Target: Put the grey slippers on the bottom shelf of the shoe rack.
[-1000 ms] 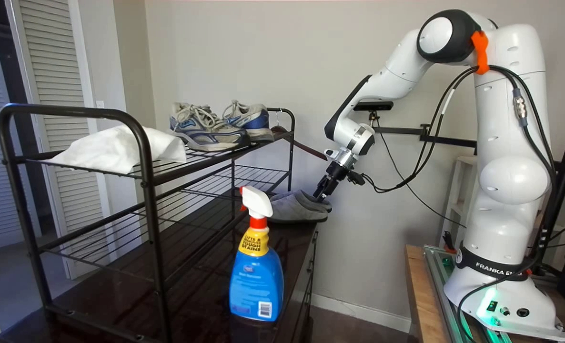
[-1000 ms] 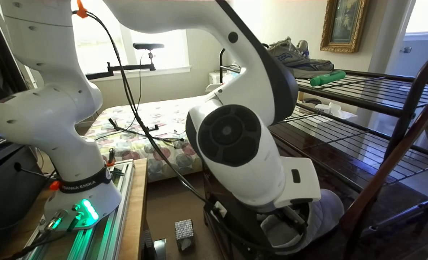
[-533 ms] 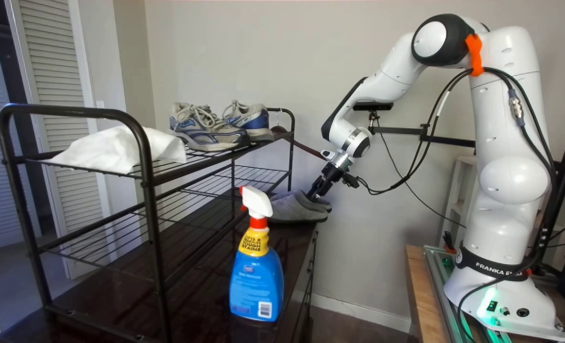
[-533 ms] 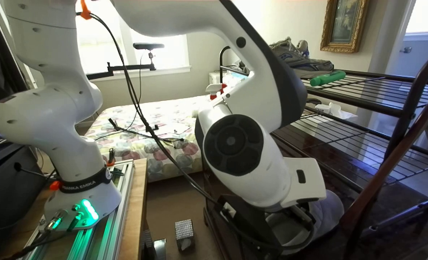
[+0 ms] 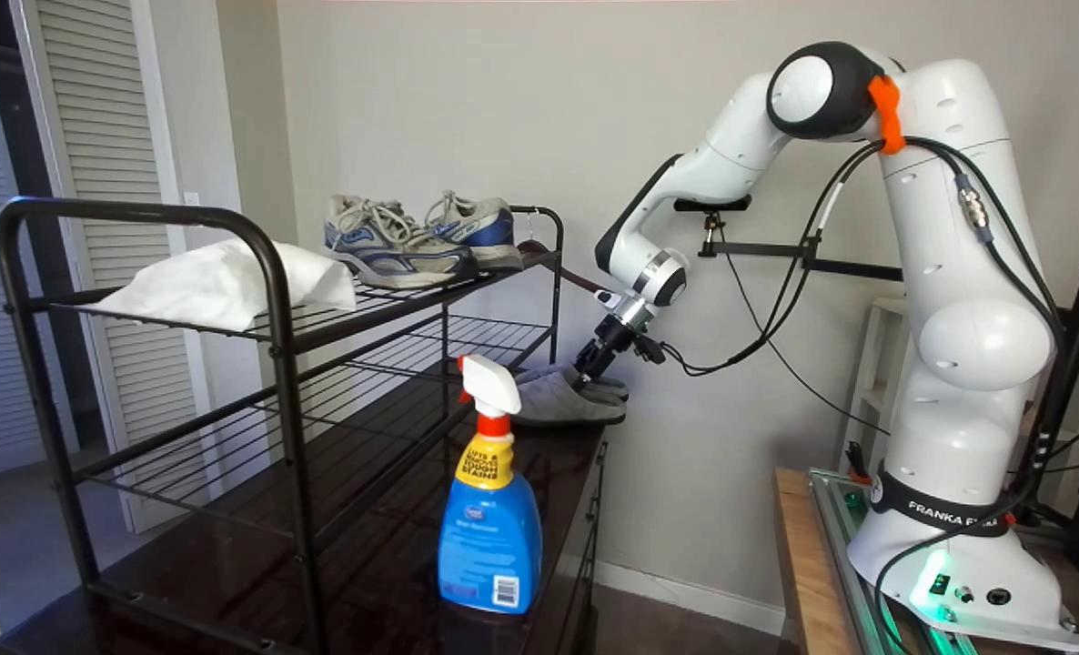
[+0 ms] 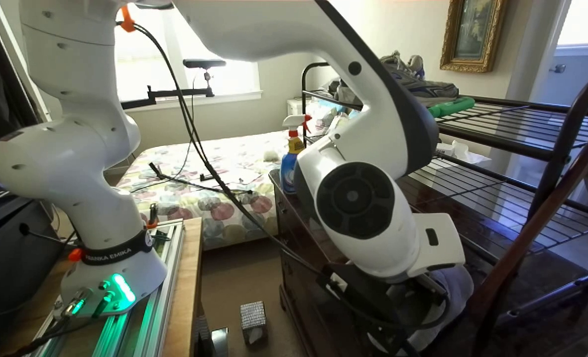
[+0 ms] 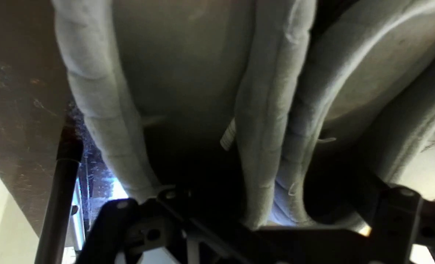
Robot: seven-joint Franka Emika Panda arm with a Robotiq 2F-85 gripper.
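Bedroom: pale walls (image 5: pixel 430 109) and a louvred door (image 5: pixel 107 227); in an exterior view, a bed (image 6: pixel 224 229) with a round-patterned cover lay below bright windows (image 6: pixel 242 77), and a sparkly box (image 6: pixel 253 315) stood on the floor (image 6: pixel 239 277).
Surface (image 5: pixel 385 582): dark, glossy, the top of a unit with drawers; scuffed where the wrist view showed it.
Shoe rack (image 5: pixel 292 428): dark metal with wire shelves, standing on the surface.
Top shelf (image 5: pixel 385 315): held grey, white and blue running shoes (image 5: pixel 403 250), a crumpled white sheet-like thing (image 5: pixel 230 287) and a green cylinder (image 6: pixel 455 105).
Reddish-brown strip (image 6: pixel 574 175): long, slanting at one end of the rack.
Grey slippers (image 5: pixel 558 402): lay side by side on the surface, just beside the rack, closed toes towards it and openings towards the robot; in the wrist view their neighbouring side walls met.
Hand (image 5: pixel 583 375): low and tilted at the slipper openings; its fingers (image 7: pixel 399 216) stood well apart, with the meeting walls of both slippers showing between them. Whether either finger touched the fabric could not be told.
Robot arm (image 5: pixel 967 218): white, bent over, with green lights at its foot; in an exterior view it hid most of the hand and part of the slippers.
Stain-remover spray bottle (image 5: pixel 489 546): upright on the surface, blue body, yellow label at the neck, white head, red trigger; from an exterior view it partly covered the slippers' toes.
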